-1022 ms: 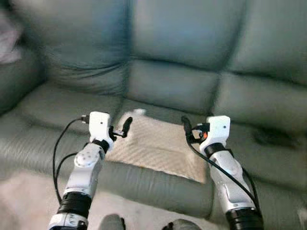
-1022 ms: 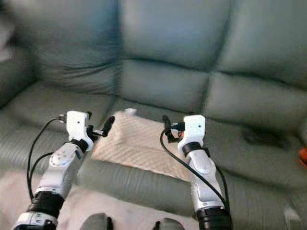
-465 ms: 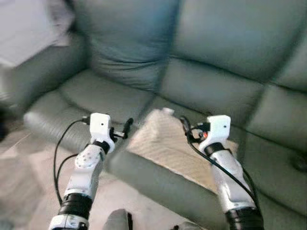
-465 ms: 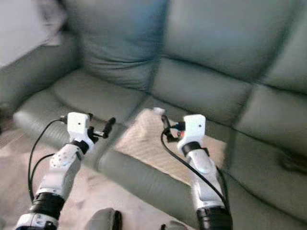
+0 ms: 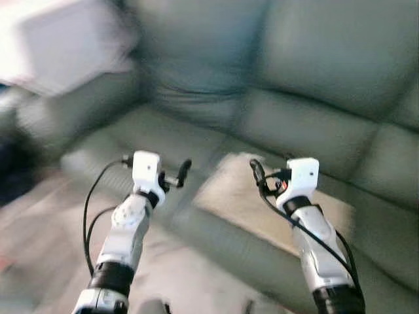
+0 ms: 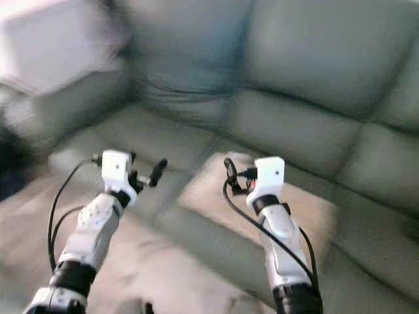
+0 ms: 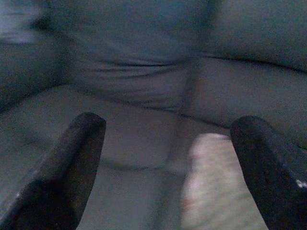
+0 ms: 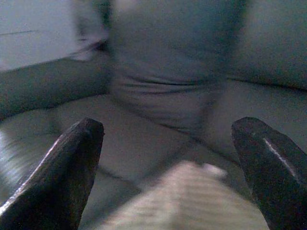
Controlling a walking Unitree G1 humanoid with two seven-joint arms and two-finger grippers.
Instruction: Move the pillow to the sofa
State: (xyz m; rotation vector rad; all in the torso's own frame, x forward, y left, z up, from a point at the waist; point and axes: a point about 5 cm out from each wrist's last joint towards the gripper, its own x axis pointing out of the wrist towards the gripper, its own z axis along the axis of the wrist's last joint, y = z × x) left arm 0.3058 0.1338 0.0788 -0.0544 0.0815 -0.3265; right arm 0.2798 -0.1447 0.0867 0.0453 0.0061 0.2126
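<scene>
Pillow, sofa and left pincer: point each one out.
pillow [image 5: 245, 196], left eye view, on the bare beige top near its front edge.
sofa [image 5: 308, 124], left eye view, on the lower back cushion behind the pillow.
left pincer [image 7: 168, 158], left wrist view, midway between its two spread black fingertips.

Grey-green sofa [image 5: 308, 124]: leather-like, smooth, soft sheen, creased at seams. Beige pillow [image 5: 242, 196] on sofa seat: matt woven cloth, ribbed texture. Gripper fingers [image 7: 72, 167]: matt black plastic. Arms above sofa edge: silvery, glossy white housings.
</scene>
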